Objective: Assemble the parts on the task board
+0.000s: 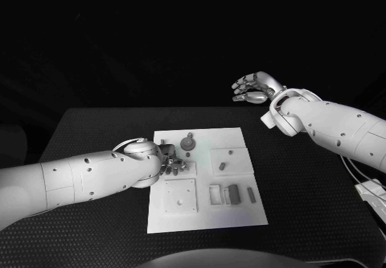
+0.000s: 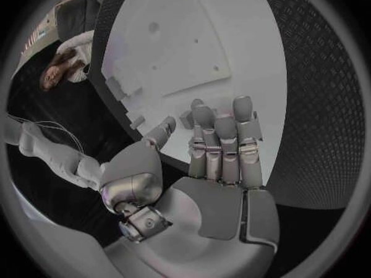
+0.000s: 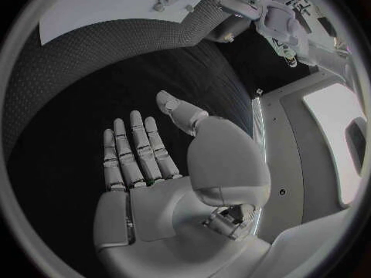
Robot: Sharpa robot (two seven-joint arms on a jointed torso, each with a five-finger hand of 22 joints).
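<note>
The near edge of the white task board [image 1: 205, 220] is seen closest to the camera in the head view, lying square on the black surface [image 1: 305, 206] with bare surface left between it and the front edge. A raised square plate [image 1: 180, 195] is found in the board's near left part, and beside it toward the right a small open frame [image 1: 216, 194], a dark block [image 1: 233, 194] and a slim grey peg [image 1: 251, 194] are set in a row, close together but apart. Farther back a short grey pin [image 1: 221, 165] stands on a low square pad, and a round grey part [image 1: 187, 143] is seen near the far edge. The left robot hand [image 1: 170, 160] is placed over the board's left edge, about midway along it, with its fingers [image 2: 222, 133] held together and extended, tips close to the board; a grey block is seen between them and the thumb, though whether a part is touched cannot be told. The right robot hand [image 1: 256, 86] is held high beyond the far right corner of the surface, well apart from the board, fingers spread and loosely curled, with nothing held; in the right wrist view its palm [image 3: 166, 179] is seen open against the dark background beyond the surface's edge. Wide free strips of surface are left to the right of the board and behind its far edge.
</note>
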